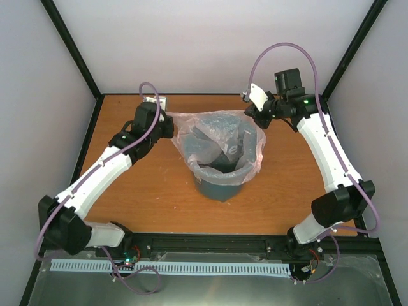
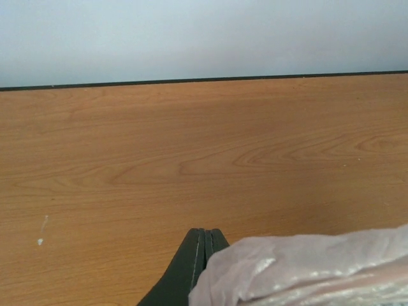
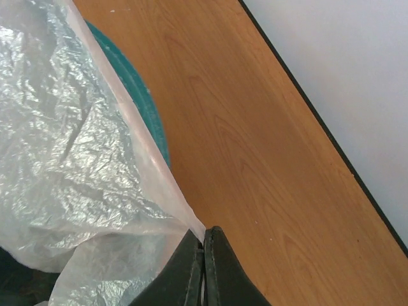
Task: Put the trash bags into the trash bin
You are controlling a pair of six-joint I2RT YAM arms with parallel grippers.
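Observation:
The teal trash bin (image 1: 219, 185) stands in the middle of the table. The pale-pink trash bag (image 1: 220, 137) is spread open over the bin's mouth and is held up by both my grippers. My left gripper (image 1: 169, 125) is shut on the bag's left edge; in the left wrist view the bag (image 2: 319, 268) bunches beside the closed gripper (image 2: 205, 233). My right gripper (image 1: 253, 115) is shut on the bag's right edge; in the right wrist view the film (image 3: 76, 159) runs taut into the closed gripper (image 3: 204, 231), with the bin's rim (image 3: 143, 102) behind it.
The wooden table (image 1: 153, 191) is walled by white panels with black posts at the back corners. A black rail (image 1: 210, 242) runs along the near edge between the arm bases. A small white piece at the back left is part of my left gripper.

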